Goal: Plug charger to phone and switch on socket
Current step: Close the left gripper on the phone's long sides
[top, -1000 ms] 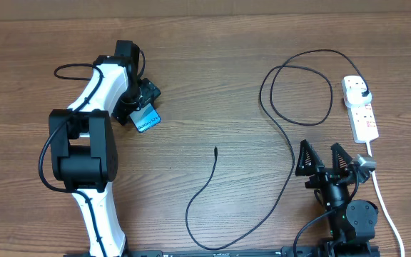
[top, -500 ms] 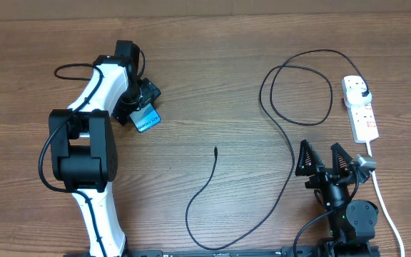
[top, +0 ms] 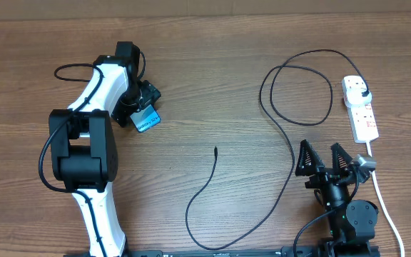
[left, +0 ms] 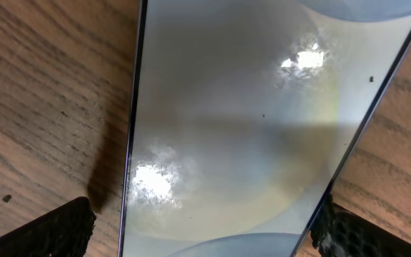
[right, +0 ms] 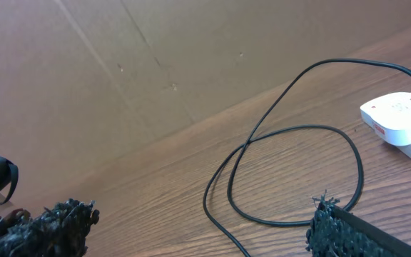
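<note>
The phone (top: 147,120), cyan-blue screen up, lies on the table at the left. It fills the left wrist view (left: 248,128). My left gripper (top: 138,107) is open and straddles the phone's near end (left: 205,232); a small gap shows beside the left finger. The charger cable's free tip (top: 215,149) lies mid-table. The cable loops right to its black plug (top: 363,93), which sits in the white socket (top: 363,118). My right gripper (top: 325,158) is open and empty, near the front right. In its view (right: 205,225) the cable loop and the socket (right: 398,121) lie ahead.
The socket's white cord (top: 384,203) runs along the right side to the front edge, past the right arm's base. A thin black arm cable (top: 70,67) loops behind the left arm. A brown cardboard wall (right: 120,86) stands at the back.
</note>
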